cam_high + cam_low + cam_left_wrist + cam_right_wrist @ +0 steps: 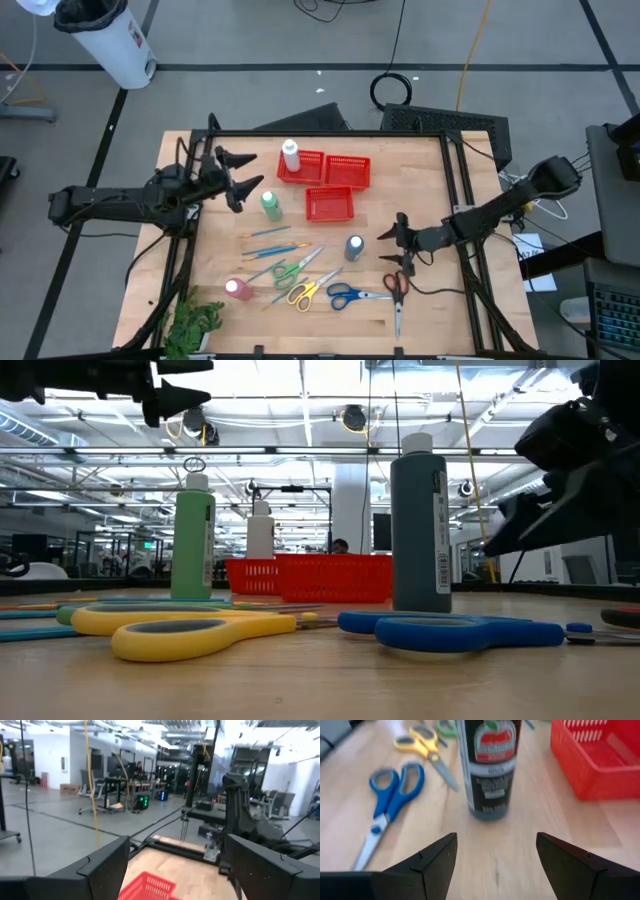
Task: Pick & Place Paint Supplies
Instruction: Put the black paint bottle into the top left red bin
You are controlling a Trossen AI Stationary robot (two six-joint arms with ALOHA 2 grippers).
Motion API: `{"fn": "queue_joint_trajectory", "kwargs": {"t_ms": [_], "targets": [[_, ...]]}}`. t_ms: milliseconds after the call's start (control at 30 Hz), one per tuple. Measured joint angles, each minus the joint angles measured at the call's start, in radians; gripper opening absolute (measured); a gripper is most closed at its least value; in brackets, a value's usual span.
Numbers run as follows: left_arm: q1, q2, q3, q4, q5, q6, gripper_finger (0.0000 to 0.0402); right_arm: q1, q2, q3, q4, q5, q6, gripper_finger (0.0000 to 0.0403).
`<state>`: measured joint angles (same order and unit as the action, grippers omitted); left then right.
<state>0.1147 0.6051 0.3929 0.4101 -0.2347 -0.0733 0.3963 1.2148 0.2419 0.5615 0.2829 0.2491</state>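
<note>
My right gripper point(384, 248) is open, low over the table, with a grey-blue bottle point(490, 770) standing upright just beyond its fingertips point(436, 860). My left gripper point(252, 170) is open in the air at the table's left, above and beside an upright green bottle point(270, 205). A white bottle point(290, 155) stands at the far-left red basket's end. A pink bottle point(238, 290) stands near the front left. Green point(290, 268), yellow point(305, 290), blue point(350, 295) and red point(397, 290) scissors lie flat near the front. Thin brushes point(272, 240) lie left of centre.
Three red mesh baskets point(330, 203) sit at the table's far middle. A green leafy plant point(195, 325) is at the front left corner. Bare wood shows along the table's right side and far left. A black frame point(465, 200) borders the table.
</note>
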Motion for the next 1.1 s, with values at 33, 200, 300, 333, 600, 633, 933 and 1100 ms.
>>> {"fn": "queue_joint_trajectory", "kwargs": {"t_ms": [33,200,300,333,600,633,933,1100], "targets": [[0.000,0.000,0.000,0.011,0.000,0.000,0.0333,-0.002,0.035,-0.003,0.054,0.001,0.000,0.0263],[0.000,0.017,0.001,0.015,-0.001,0.000,0.0326,-0.018,0.224,0.055,0.207,0.000,-0.007,0.0285],[0.000,0.025,0.001,0.016,-0.001,-0.018,0.0324,-0.046,0.335,0.117,0.206,-0.002,-0.004,0.0313],[0.000,0.030,0.001,0.023,-0.001,-0.027,0.0325,-0.057,0.372,0.136,0.203,-0.020,0.000,0.0322],[0.000,0.100,0.001,0.106,0.016,-0.063,0.0331,-0.097,0.542,0.250,0.214,-0.195,-0.013,0.0361],[0.000,0.111,0.001,0.115,0.016,-0.064,0.0330,-0.097,0.549,0.257,0.214,-0.195,-0.033,0.0361],[0.000,0.190,0.001,0.207,0.016,-0.063,0.0325,-0.097,0.561,0.262,0.231,-0.126,-0.181,0.0331],[0.000,0.215,0.001,0.228,0.016,-0.064,0.0325,-0.096,0.561,0.262,0.258,-0.125,-0.183,0.0299]]}}
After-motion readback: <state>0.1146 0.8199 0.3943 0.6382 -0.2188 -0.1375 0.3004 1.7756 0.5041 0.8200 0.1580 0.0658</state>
